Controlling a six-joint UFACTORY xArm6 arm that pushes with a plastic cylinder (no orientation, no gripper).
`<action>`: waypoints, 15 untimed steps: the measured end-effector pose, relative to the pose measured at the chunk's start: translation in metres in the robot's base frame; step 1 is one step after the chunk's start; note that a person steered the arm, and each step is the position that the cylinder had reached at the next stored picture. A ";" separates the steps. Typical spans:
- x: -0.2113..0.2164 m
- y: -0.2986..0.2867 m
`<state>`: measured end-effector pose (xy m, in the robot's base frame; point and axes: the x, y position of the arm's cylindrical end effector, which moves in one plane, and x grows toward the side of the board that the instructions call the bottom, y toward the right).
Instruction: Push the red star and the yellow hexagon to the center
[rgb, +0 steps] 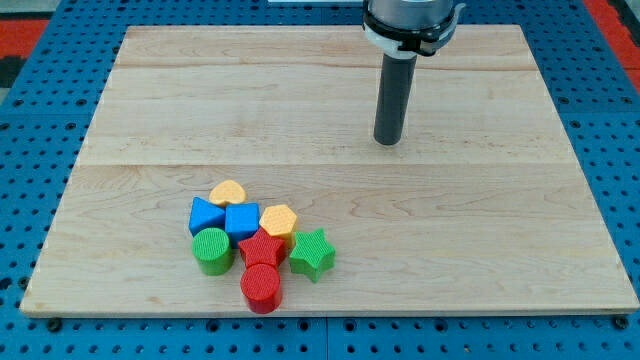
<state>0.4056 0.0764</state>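
A: Quick pass. Where's your rod?

B: Your tip (387, 142) sits on the wooden board (480, 240) in the far half, right of centre. It touches no block. No gripper on this arm, just a plain dark rod, so nothing to open or close and nothing held.

A: And the targets?

B: You've got the red star (260, 247) and the yellow hexagon (279, 219) both in the near-left cluster, well apart from your tip, nearer and to the left of it. The hexagon touches the star on the star's far-right side.

A: Rest of the cluster?

B: Packed tight. Yellow heart (229, 192) at the far edge. Two blue blocks just near of it: one (205, 214) on the left, shape unclear, and a blue cube (242, 220) pressed against the hexagon's left. Green cylinder (212, 249) left of the star, red cylinder (262, 286) nearest you, green star (312, 253) on the right.

A: Anything between tip and targets?

B: Bare board only.
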 end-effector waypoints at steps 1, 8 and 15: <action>0.000 0.000; 0.213 -0.024; 0.171 -0.138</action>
<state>0.5767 -0.0613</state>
